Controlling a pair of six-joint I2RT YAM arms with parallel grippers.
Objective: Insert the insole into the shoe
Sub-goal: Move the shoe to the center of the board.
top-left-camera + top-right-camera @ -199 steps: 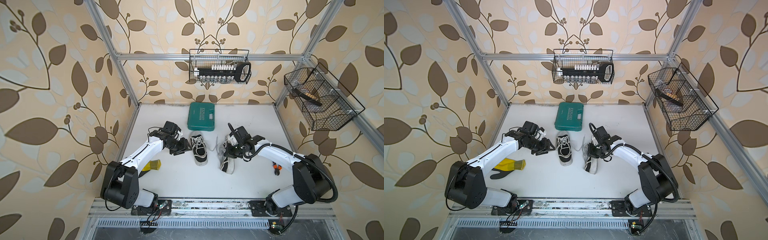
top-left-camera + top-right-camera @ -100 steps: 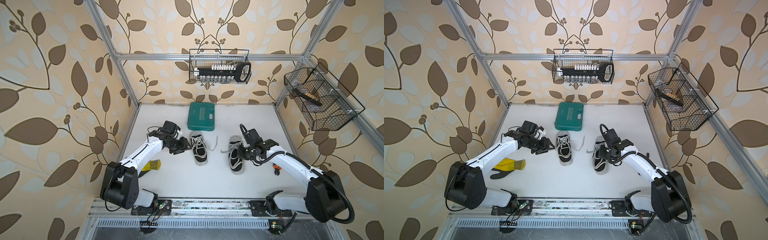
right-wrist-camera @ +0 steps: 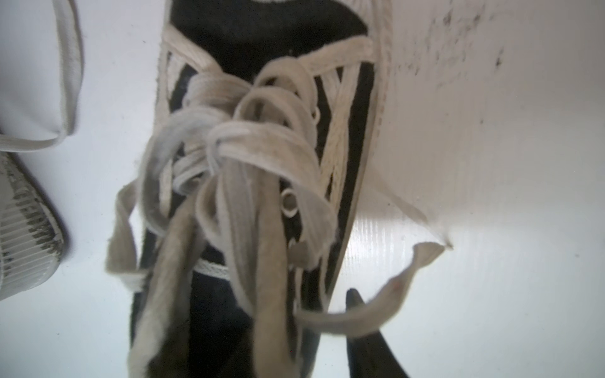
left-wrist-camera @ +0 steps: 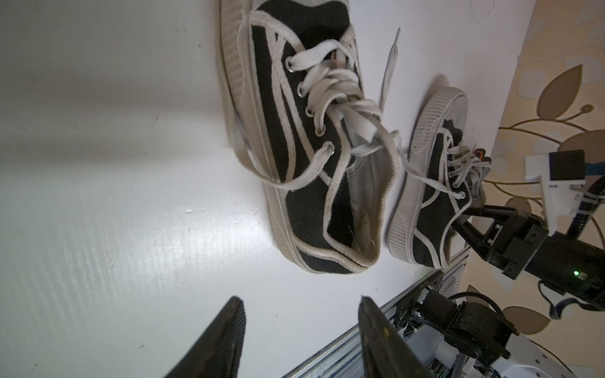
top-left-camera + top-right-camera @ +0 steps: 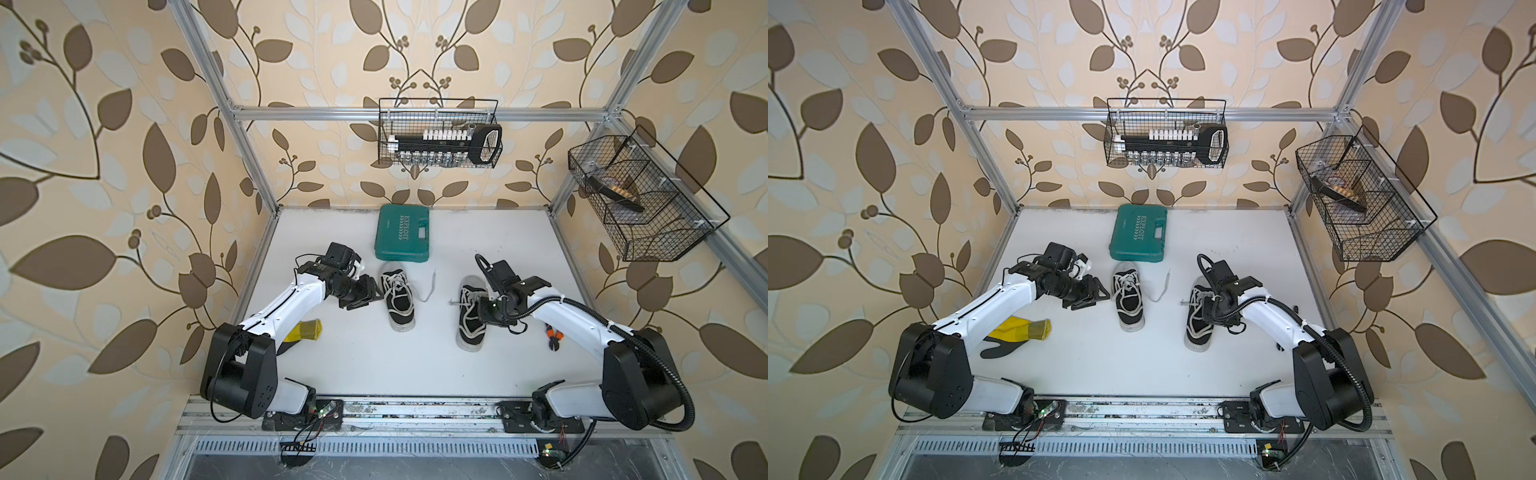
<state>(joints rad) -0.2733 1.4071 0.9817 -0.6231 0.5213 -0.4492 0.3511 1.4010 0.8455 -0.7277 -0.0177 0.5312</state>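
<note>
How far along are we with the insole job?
Done: little; the left shoe and right shoe just stand upright on the table. In hand: the left gripper is open and empty beside the left shoe; the right gripper is at the right shoe, grip unclear. Left: no insole shows in a gripper, so fetching and inserting it.

Left arm [image 5: 291,305] and right arm [image 5: 575,319] wear white link shells between black joints. The left gripper [image 5: 374,297] is black. A ribbed black hose [image 5: 689,410] loops by the right base; a green light [image 4: 577,272] dots that wrist.
</note>
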